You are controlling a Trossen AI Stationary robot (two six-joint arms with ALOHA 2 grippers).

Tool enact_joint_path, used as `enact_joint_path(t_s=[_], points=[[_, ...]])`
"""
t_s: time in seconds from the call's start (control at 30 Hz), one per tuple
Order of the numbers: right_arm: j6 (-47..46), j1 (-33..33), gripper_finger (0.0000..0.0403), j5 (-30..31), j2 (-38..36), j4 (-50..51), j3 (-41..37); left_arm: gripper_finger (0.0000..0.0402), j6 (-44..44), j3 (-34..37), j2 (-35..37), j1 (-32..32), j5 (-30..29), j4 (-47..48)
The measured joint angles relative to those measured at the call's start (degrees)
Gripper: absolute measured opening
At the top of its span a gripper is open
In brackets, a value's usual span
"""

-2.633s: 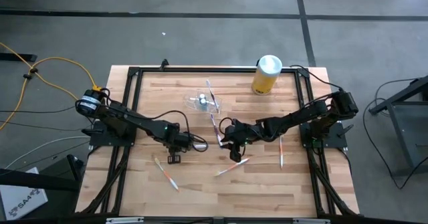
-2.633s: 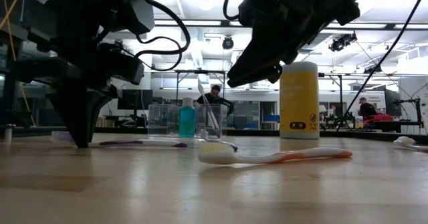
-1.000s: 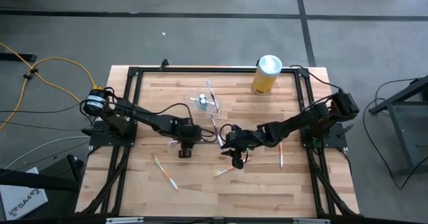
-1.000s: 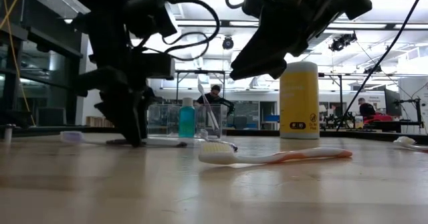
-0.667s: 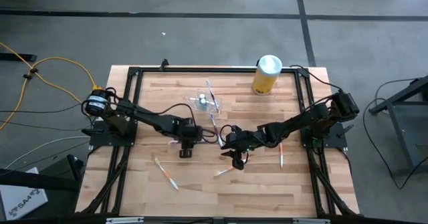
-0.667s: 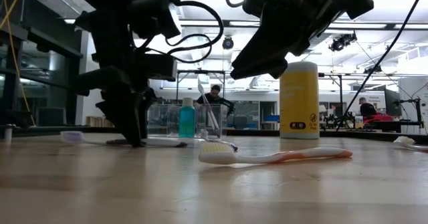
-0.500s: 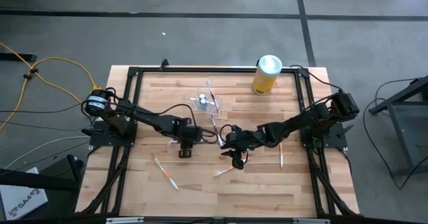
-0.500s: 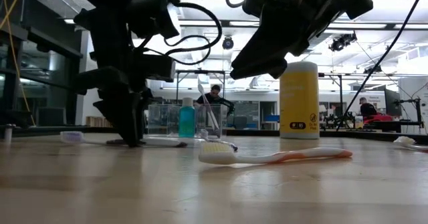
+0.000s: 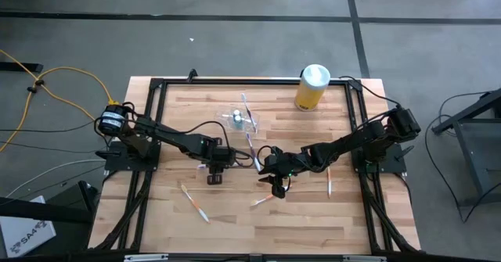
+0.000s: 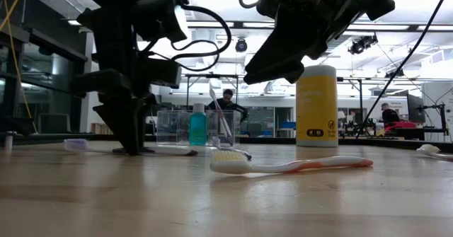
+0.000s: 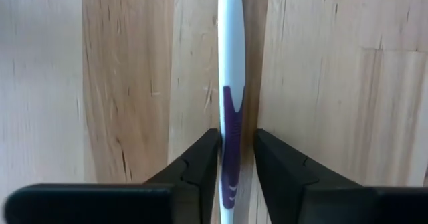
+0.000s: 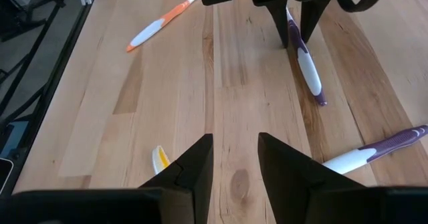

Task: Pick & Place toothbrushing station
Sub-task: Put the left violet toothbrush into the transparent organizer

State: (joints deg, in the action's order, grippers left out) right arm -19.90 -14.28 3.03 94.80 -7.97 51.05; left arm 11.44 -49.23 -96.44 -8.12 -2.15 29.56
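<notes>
The toothbrushing station (image 9: 237, 120) is a small clear holder standing on the table's far middle, with a teal bottle and a toothbrush in it; it also shows in the low view (image 10: 198, 127). My left gripper (image 9: 214, 170) points down at the table's middle, open, its fingers on either side of a purple-and-white toothbrush (image 11: 231, 83) that lies flat on the wood (image 12: 306, 60). My right gripper (image 9: 275, 185) hangs open and empty above the table, right of the left one; its fingers show in the right wrist view (image 12: 234, 164). My left gripper's fingers (image 11: 200, 164) come from above and stand close on both sides of the toothbrush's purple handle part (image 11: 233, 144), across it. I cannot tell whether they touch it. The toothbrush lies flat on the table.
A yellow canister with a white lid (image 9: 312, 87) stands at the far right. Loose toothbrushes lie around: an orange one near left (image 9: 193, 202), one below my right gripper (image 9: 268, 198), one to the right (image 9: 329, 176), a purple one (image 12: 374, 150). A black frame rims the table (image 9: 156, 82).
My left gripper has crept a little toward the table's middle along the purple toothbrush, staying low and pointed down. The toothbrush has stayed flat on the table.
</notes>
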Motion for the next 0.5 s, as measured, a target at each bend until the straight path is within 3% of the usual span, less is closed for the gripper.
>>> enact_joint_path(t_s=[0.27, 0.5], points=[[0.0, 0.0, 0.0110, 0.0, 0.0, 0.0, 0.0, 0.0011, 0.3, 0.0, 0.0, 0.0, 1.5, 0.9], [0.0, 0.0, 0.0110, 0.0, 0.0, 0.0, 0.0, 0.0006, 0.2, 0.0, 0.4, -0.4, 1.3, 1.3]])
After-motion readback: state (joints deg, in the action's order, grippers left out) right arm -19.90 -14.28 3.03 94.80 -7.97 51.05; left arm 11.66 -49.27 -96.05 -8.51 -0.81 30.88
